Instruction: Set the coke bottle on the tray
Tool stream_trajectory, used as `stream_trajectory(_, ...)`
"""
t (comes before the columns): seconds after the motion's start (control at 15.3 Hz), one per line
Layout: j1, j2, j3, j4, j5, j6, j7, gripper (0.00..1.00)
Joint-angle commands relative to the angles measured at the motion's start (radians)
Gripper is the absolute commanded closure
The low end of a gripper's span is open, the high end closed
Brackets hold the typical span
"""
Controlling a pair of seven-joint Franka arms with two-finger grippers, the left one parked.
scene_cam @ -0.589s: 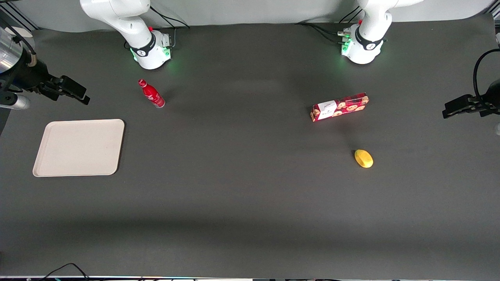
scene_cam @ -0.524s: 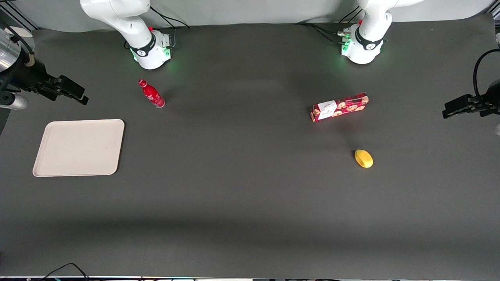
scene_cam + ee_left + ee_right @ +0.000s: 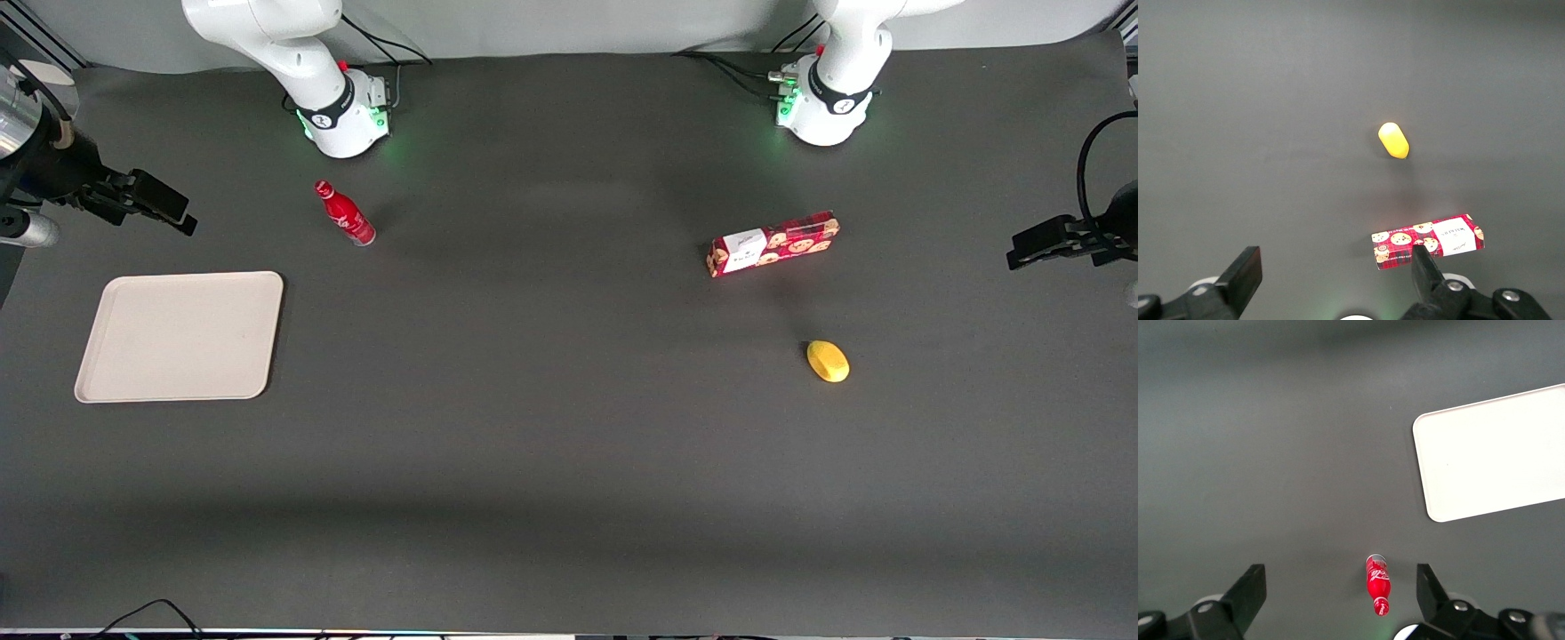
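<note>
The coke bottle (image 3: 345, 214), small, red, with a red cap, lies on the dark table close to the working arm's base. It also shows in the right wrist view (image 3: 1378, 583), between my two fingers. The beige tray (image 3: 180, 336) lies flat and bare, nearer the front camera than the bottle; the right wrist view shows it too (image 3: 1495, 453). My right gripper (image 3: 164, 206) hangs high over the working arm's end of the table, well apart from the bottle. In the right wrist view the gripper (image 3: 1340, 597) is open wide and holds nothing.
A red cookie box (image 3: 773, 244) and a yellow fruit-like object (image 3: 828, 361) lie toward the parked arm's end of the table; both show in the left wrist view, the box (image 3: 1428, 241) and the fruit (image 3: 1393, 140). The working arm's base (image 3: 342, 120) stands just past the bottle.
My right gripper has drifted slightly toward the working arm's end of the table. The bottle, tray and other objects have not moved.
</note>
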Motion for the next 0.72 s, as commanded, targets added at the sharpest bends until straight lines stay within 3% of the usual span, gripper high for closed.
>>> stream_trajectory(0.0, 0.011, 0.013, -0.005, 0.032, -0.014, -0.028, -0.001, 0.00)
stream_trajectory(0.33, 0.013, -0.011, 0.007, -0.010, -0.011, -0.117, 0.011, 0.00)
stream_trajectory(0.46, 0.013, -0.084, 0.016, -0.146, -0.001, -0.110, 0.011, 0.00)
stream_trajectory(0.65, 0.004, -0.230, 0.067, -0.434, 0.003, 0.022, 0.017, 0.00)
